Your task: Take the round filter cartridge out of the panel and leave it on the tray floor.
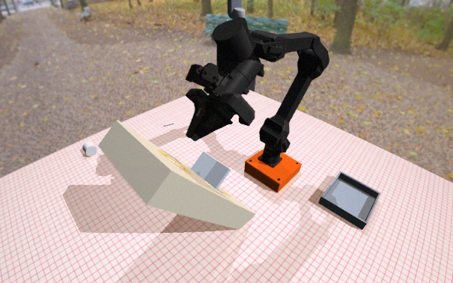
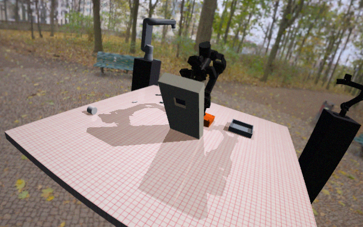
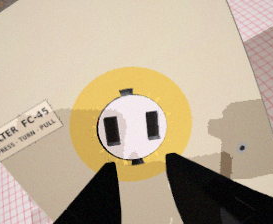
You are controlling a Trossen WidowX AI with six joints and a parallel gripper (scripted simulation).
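The round white filter cartridge (image 3: 132, 142) sits in the service panel (image 3: 137, 40) (image 1: 124, 165) (image 2: 186, 120), inside a yellow ring (image 3: 179, 125). Its two dark slots stand side by side, slightly tilted in the wrist view. Dark notches show at the top and bottom of its edge. My gripper (image 3: 141, 167) (image 1: 195, 135) points at the panel face, partly open and empty. In the wrist view its fingertips appear just below the cartridge; the remaining distance is unclear. The panel hides the fingertips in the exterior view. The tray (image 1: 341, 216) (image 2: 240, 132) stands to the right of the orange base and looks empty.
The panel leans, with a grey-blue angled piece (image 1: 210, 170) at its front. A label (image 3: 24, 130) and a screw (image 3: 242, 148) are on its face. A small grey cylinder (image 1: 90, 149) (image 2: 92, 110) and a thin piece (image 1: 168, 124) (image 2: 134, 102) lie on the table. The orange base (image 1: 274, 172) (image 2: 209, 120) is near the tray.
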